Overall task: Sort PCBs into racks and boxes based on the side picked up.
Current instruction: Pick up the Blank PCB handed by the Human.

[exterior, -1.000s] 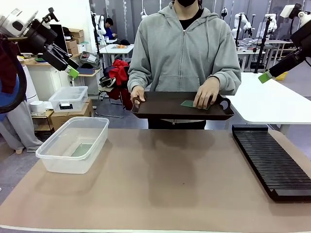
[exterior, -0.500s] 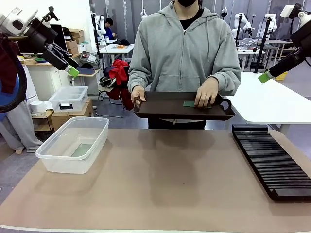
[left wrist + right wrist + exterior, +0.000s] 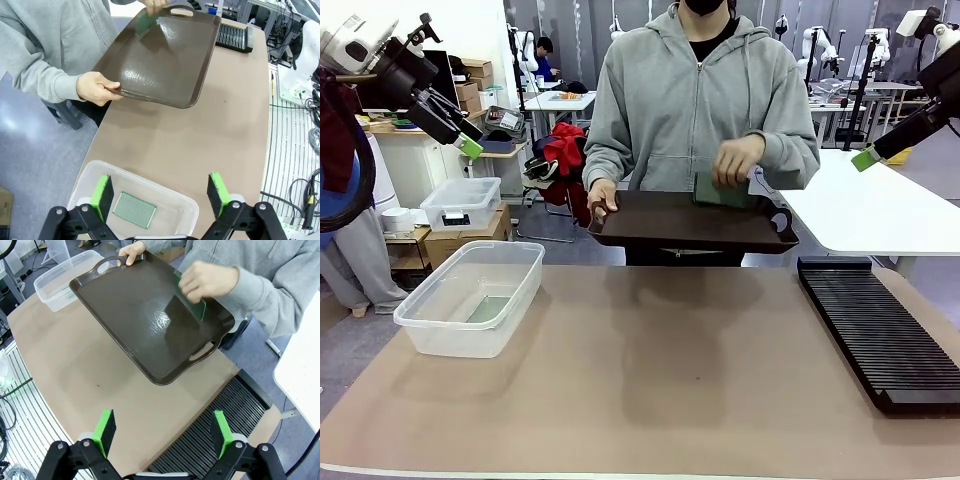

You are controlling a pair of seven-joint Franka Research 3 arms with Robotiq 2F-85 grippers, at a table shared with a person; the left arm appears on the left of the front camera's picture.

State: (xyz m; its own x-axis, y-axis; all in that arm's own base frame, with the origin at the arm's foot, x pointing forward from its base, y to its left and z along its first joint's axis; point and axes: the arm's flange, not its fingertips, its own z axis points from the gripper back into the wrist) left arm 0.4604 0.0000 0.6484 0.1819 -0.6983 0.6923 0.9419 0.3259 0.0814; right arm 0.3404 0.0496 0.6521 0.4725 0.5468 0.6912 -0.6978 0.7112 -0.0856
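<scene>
PCB (image 3: 718,193) in person's hand (image 3: 738,160) over tray (image 3: 650,222), well apart from left gripper (image 3: 160,195), right gripper (image 3: 164,432), both open

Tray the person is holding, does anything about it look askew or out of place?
Nothing looks damaged or spilled. The tray is gripped by one hand at its handle, while the other hand holds a PCB tipped up on edge over it.

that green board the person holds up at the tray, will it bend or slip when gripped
Probably stiff: the PCB shows no sag, tilted up in the person's hand. Likely light, since one hand holds it by its top edge. Being thin and flat, it may slide on the glossy tray.
</scene>
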